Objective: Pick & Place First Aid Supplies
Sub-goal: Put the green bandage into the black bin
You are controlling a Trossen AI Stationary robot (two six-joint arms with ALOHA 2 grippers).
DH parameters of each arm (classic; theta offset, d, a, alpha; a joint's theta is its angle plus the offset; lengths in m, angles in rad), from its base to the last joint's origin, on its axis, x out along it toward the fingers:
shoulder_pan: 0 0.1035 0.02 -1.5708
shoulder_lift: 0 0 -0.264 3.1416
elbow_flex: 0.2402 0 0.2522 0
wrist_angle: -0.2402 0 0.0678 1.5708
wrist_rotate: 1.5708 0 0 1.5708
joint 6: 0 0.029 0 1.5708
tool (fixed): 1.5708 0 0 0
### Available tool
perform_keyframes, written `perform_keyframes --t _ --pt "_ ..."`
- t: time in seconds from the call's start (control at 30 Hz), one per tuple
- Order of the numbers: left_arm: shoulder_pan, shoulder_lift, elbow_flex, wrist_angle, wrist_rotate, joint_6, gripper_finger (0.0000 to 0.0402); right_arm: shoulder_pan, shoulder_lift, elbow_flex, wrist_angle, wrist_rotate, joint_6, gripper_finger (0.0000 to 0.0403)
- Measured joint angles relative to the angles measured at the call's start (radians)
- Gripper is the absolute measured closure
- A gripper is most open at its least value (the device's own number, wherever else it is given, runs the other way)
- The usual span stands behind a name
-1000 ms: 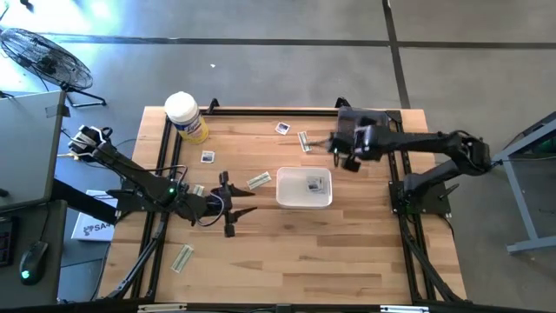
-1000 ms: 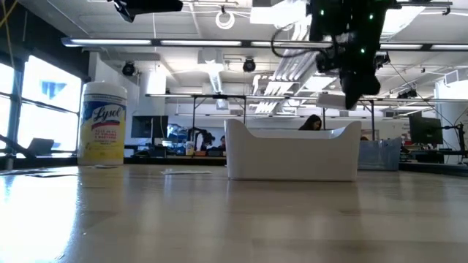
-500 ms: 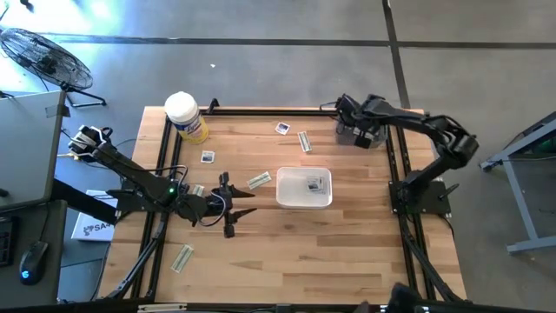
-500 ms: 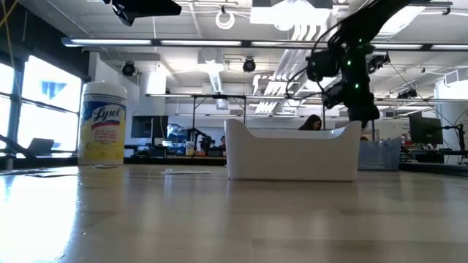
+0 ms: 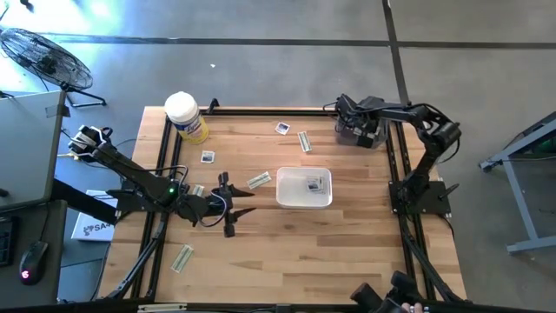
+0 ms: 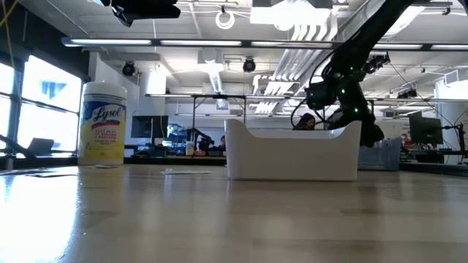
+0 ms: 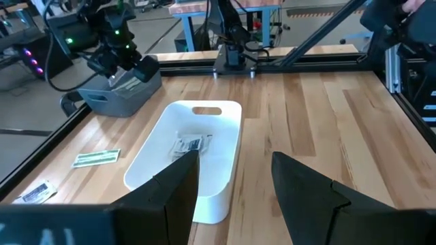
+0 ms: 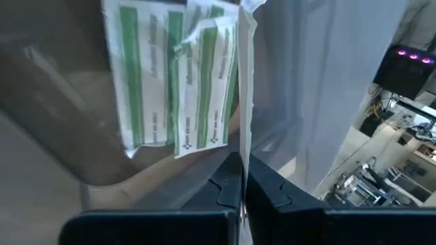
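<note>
Since the earlier frames the right arm has swung away from the white rectangular plastic tray (image 5: 303, 188) to the table's far right corner, where its right gripper (image 5: 351, 127) now hangs over a grey plastic bin (image 5: 360, 135). Its fingers are pressed together on the edge of a thin pale packet (image 8: 245, 82) (seen edge-on in the right wrist view, so its print cannot be read); beside it in the bin lie greenish-white strip packets with green print (image 8: 178, 82).

Nearest the front edge of the light wooden slatted table (image 5: 287, 252), one pale strip packet (image 5: 182, 257) lies alone at the left. Farther in, the left gripper (image 5: 236, 212) waits high over the wood just left of the tray, its fingers spread wide with nothing between them. The tray holds a few white packets with dark print (image 7: 189, 144). Just beside its left edge lies another pale strip (image 5: 258, 181). Beyond, a square white packet with dark print (image 5: 208, 156) sits on the wood, then a further strip (image 5: 304, 140) and small square packet (image 5: 282, 128) near the far edge. A yellow wipes canister with a white lid (image 5: 184, 116) stands upright at the far left corner.
</note>
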Motion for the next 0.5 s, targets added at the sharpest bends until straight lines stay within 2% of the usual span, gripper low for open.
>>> perform_keyframes --t 0.17,0.33,0.5 --pt "0.000 0.000 0.000 -0.001 -0.005 0.000 0.0221 -0.025 0.024 0.000 0.002 0.072 -0.005 0.0380" --pt "0.000 0.000 0.000 0.000 -0.006 0.000 0.0221 -0.037 0.026 0.000 0.002 0.033 0.001 0.0345" --pt "0.000 0.000 0.000 0.000 -0.006 0.000 0.0221 -0.010 0.007 0.000 -0.067 0.050 0.034 0.0317"
